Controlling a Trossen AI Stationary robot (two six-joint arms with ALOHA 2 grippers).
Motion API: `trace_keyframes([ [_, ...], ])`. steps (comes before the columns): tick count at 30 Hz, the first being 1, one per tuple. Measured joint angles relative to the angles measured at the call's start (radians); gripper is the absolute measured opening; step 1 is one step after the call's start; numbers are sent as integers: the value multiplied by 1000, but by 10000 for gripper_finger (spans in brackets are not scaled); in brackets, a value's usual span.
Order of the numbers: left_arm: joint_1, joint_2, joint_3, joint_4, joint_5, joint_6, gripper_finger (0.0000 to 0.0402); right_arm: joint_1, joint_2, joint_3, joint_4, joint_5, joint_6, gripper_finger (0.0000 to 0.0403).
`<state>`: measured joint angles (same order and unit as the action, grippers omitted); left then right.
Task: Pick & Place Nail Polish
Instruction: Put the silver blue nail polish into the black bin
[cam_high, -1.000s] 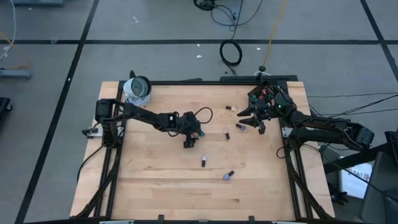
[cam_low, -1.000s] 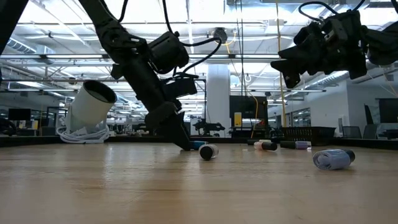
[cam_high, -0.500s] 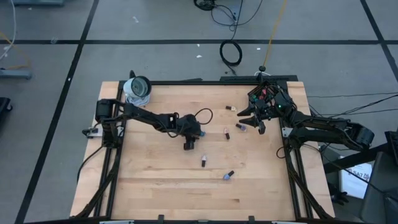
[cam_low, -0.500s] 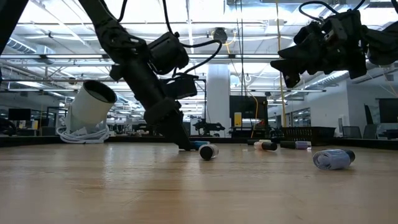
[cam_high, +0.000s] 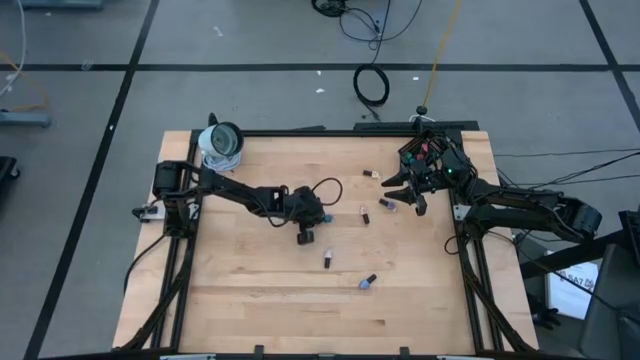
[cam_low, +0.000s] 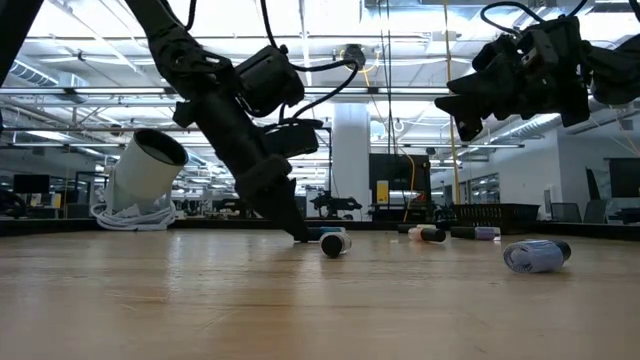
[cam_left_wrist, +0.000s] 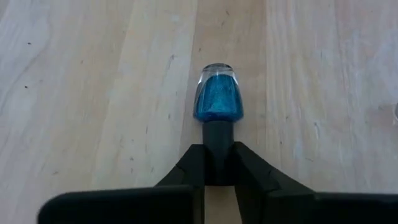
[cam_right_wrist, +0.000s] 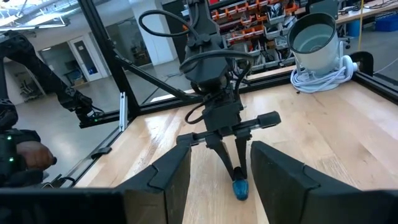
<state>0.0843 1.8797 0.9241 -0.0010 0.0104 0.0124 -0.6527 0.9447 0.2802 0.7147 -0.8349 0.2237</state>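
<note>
Left wrist view: the left gripper (cam_left_wrist: 218, 171) jaws, wide a second ago, have closed on the dark cap of a blue glitter nail polish bottle (cam_left_wrist: 217, 99) lying flat on the pale wood-grain surface (cam_left_wrist: 93, 93). Lifting can follow. The right gripper (cam_high: 405, 190) hovers half-open, empty.

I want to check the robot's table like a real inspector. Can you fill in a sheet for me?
Surface: wooden table, bare boards.
Job's things: blue nail polish bottle lying flat; several more bottles scattered on the wood.
Clutter: white tube-shaped object at a table corner.
Grippers: left claw shut on the blue bottle's cap; right claw hangs above the table, holding nothing seen.
Cables: black loop on the floor; cord on the left arm.
Surroundings: grey floor, big workshop behind.
</note>
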Motion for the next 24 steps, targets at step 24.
trace_keyframes([
  [24, -186, -84, 118, -41, -733, 479, 37, 31, 52, 1, -70, 274, 133, 155],
])
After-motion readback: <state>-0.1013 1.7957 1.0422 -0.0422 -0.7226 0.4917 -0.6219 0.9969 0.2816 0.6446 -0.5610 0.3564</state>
